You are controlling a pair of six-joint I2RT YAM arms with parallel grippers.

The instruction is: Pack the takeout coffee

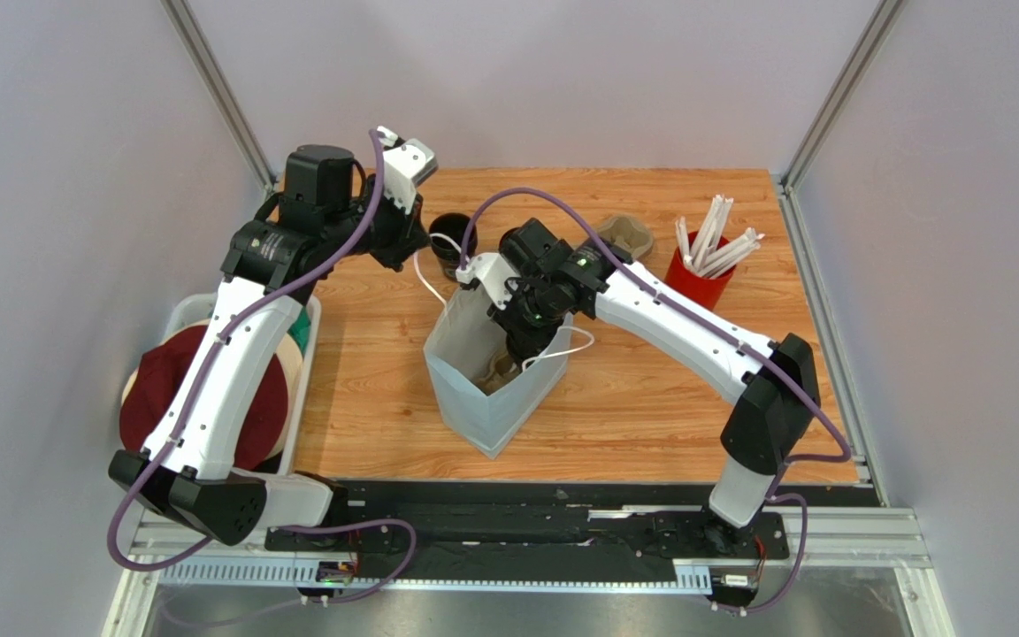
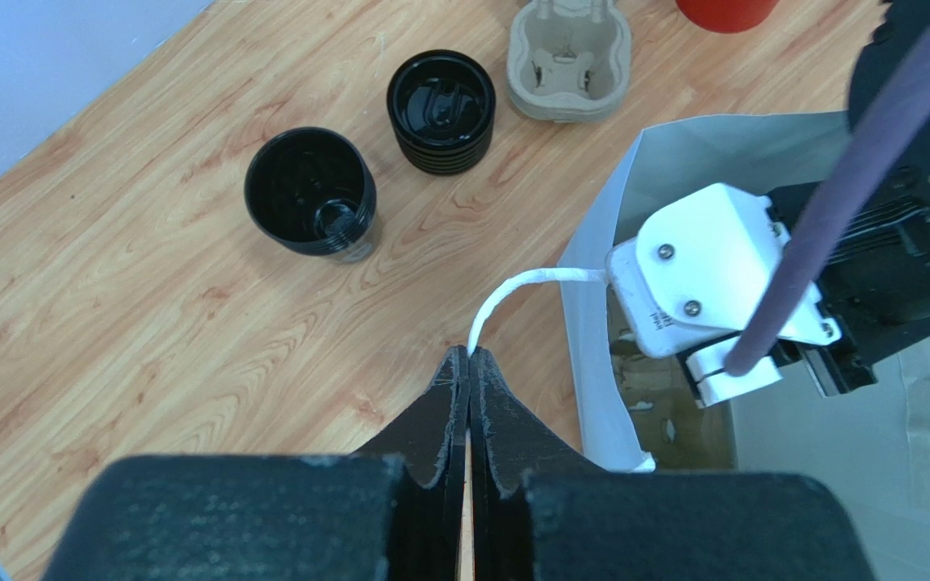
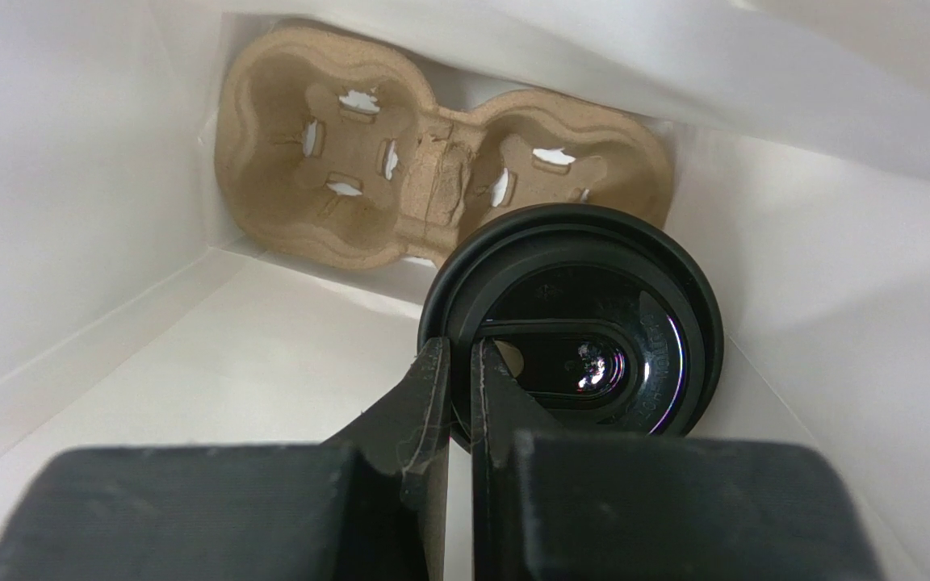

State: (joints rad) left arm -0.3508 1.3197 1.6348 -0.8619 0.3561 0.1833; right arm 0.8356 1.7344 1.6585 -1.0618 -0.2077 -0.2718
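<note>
Smooth, pale wood grain on table (image 1: 648, 385). Matt white paper for bag (image 1: 475, 392). Rough tan moulded pulp for tray (image 3: 312, 157). Glossy black plastic on lid (image 3: 579, 260), likewise on far cup (image 2: 310, 191).

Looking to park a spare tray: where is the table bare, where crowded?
The table is bare left of the white paper bag, up to the white bin, and right of the bag along the near edge, below the right arm. The far strip is crowded: open black cup, lid stack, pulp carrier, red straw cup.

Black takeout coffee (image 3: 579, 291), white bag (image 3: 94, 182) (tan tray (image 3: 312, 157))
</note>
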